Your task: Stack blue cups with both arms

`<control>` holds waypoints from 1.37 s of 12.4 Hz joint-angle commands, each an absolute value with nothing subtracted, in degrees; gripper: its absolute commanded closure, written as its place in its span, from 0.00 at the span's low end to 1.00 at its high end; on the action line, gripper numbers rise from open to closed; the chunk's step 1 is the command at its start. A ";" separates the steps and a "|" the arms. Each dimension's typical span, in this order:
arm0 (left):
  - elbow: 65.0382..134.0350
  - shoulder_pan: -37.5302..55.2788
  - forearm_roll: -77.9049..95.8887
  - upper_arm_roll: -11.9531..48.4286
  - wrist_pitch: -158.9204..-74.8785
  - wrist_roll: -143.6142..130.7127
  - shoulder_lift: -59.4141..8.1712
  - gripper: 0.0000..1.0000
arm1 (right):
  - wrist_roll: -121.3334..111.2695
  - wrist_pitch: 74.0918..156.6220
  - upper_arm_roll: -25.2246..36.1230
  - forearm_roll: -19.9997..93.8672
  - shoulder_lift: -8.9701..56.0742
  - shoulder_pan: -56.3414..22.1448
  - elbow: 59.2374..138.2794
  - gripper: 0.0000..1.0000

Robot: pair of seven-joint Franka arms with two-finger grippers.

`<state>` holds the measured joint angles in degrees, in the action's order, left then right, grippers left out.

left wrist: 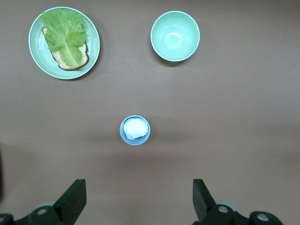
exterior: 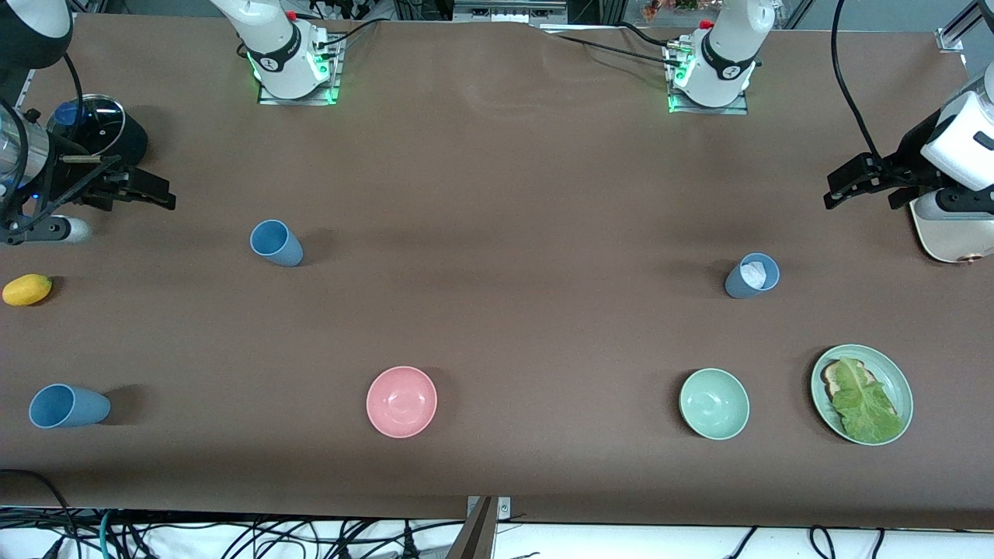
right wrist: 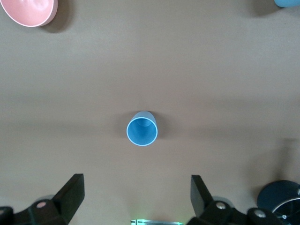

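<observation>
Three blue cups stand upright on the brown table. One blue cup [exterior: 276, 242] stands toward the right arm's end and shows in the right wrist view [right wrist: 142, 130]. A second blue cup [exterior: 68, 406] stands nearer the front camera at that end. The third blue cup [exterior: 752, 276], with something white inside, stands toward the left arm's end and shows in the left wrist view [left wrist: 135, 130]. My right gripper [exterior: 159, 194] [right wrist: 136, 194] is open and empty, raised over the table at its own end. My left gripper [exterior: 831, 192] [left wrist: 138, 199] is open and empty, raised over its end.
A pink bowl [exterior: 401, 401] and a green bowl [exterior: 714, 404] sit near the front edge. A green plate [exterior: 893, 365] holds bread and lettuce. A lemon [exterior: 27, 289] and a black pot with a glass lid [exterior: 97, 128] are at the right arm's end.
</observation>
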<state>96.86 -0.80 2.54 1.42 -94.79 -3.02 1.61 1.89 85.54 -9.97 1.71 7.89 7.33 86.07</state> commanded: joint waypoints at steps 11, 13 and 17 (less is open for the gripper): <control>95.89 -0.97 1.41 1.49 -94.83 -2.02 1.05 0.00 | 1.32 86.22 -10.20 0.79 5.80 7.47 88.68 0.00; 95.89 -0.97 1.41 1.49 -94.83 -2.02 1.05 0.00 | 1.32 86.22 -10.28 -0.09 5.80 7.38 88.68 0.00; 95.80 -0.97 1.41 1.49 -94.83 -2.02 0.88 0.00 | 1.32 86.22 -10.37 -0.09 5.80 7.38 88.94 0.00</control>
<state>96.86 -0.81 2.53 1.42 -94.81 -3.02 1.50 1.89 85.58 -10.10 0.77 7.65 7.31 86.90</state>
